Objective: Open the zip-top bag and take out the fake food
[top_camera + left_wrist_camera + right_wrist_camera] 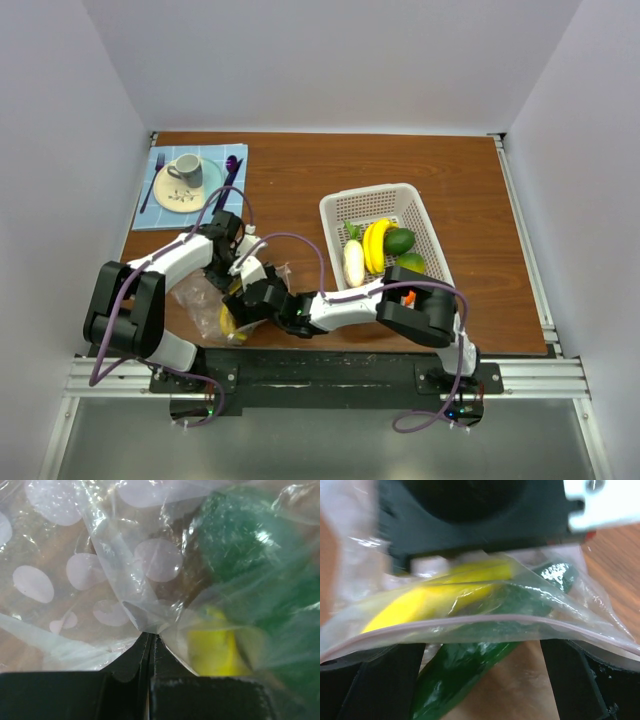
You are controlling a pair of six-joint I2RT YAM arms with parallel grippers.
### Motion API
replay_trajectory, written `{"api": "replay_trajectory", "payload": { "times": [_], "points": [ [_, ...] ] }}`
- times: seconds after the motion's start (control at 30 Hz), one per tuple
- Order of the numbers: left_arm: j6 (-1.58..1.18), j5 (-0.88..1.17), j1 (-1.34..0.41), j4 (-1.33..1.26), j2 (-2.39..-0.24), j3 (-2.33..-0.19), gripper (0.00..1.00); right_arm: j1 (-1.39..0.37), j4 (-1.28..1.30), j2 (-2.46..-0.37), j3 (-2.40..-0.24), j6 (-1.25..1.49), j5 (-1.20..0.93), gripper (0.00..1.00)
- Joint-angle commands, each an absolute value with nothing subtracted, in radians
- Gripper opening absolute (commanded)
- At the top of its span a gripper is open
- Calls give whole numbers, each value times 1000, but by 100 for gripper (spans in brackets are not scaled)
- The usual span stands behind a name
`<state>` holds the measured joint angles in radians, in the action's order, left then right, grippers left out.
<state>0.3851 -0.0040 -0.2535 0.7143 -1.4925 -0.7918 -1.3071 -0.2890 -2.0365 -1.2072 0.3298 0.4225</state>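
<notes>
Bag: we see the clear crinkly bag lying on the near left part of the table, between the two grippers; its film carries pale round spots.
Bag mouth: a pink strip runs across the right wrist view.
Food in the bag: a yellow piece and a dark green piece lie side by side under the film. The green one reaches past the strip toward the camera, and we cannot tell whether it is out of the mouth.
Left gripper: closed tight, pinching a fold of the bag's film between its fingertips.
Right gripper: spread wide, one finger at each side of the bag's mouth, gripping nothing that we can see.
Basket: white with holes, right of centre and well apart from the bag. It holds a banana, a white oblong piece and green pieces.
Orange piece: shows just beside the right arm at the basket's near end.
Table: brown wood grain.
Far left corner: a blue checked mat with a plate, a grey cup and cutlery.
Room: plain pale walls on three sides, with a metal rail along the near edge.
</notes>
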Motion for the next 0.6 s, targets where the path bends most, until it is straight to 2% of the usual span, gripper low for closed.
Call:
{"api": "replay_trajectory", "payload": {
  "times": [0.0,0.2,0.27,0.3,0.37,0.5,0.57],
  "points": [
    [390,26,-250,724,-1470,-773,0,-1307,-186,-2046,-1215,370,540,98],
    [391,17,-249,718,-1471,-769,0,-1307,-253,-1973,-1089,390,519,93],
    [393,8,-249,715,-1476,-770,0,-1308,-299,-1916,-1025,385,505,85],
    [393,3,-249,709,-1477,-770,0,-1308,-316,-1895,-1003,382,494,77],
    [393,3,-249,703,-1480,-772,0,-1308,-324,-1837,-959,377,480,67],
    [391,-28,-244,670,-1493,-765,0,-1308,-288,-1735,-907,348,430,35],
    [391,-54,-238,654,-1503,-762,0,-1308,-246,-1688,-882,335,416,26]
  ]
}}
